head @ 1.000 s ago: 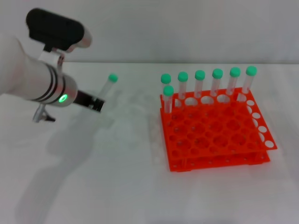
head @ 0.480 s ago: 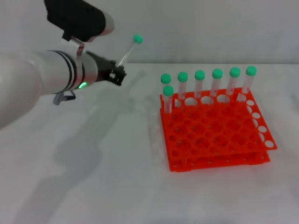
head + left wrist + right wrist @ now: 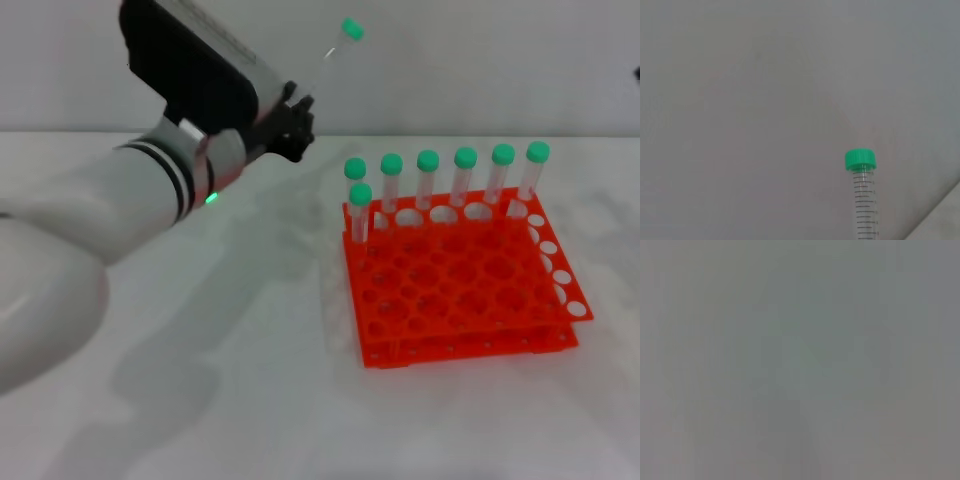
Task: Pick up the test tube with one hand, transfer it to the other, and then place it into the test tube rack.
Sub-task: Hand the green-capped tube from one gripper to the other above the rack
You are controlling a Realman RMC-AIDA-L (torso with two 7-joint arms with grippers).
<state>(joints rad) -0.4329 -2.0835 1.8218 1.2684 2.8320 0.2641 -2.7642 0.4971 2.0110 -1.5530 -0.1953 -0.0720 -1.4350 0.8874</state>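
My left gripper [image 3: 296, 128], black on a white arm with black bands, is raised high above the table, left of the rack. It is shut on the lower end of the test tube [image 3: 337, 53], which tilts up and to the right with its green cap on top. The left wrist view shows the same test tube [image 3: 863, 200] with its graduation marks against a plain wall. The orange test tube rack [image 3: 455, 290] stands on the table at the right, with several green-capped tubes [image 3: 428, 180] upright in its back row. My right gripper is out of sight.
The white table [image 3: 250, 380] spreads in front of and to the left of the rack. A pale wall [image 3: 480, 60] rises behind it. The right wrist view is a featureless grey blur.
My left arm has lifted the tube off the table and carried it up and to the right, toward the rack's back left corner. The tube now leans more to the right.
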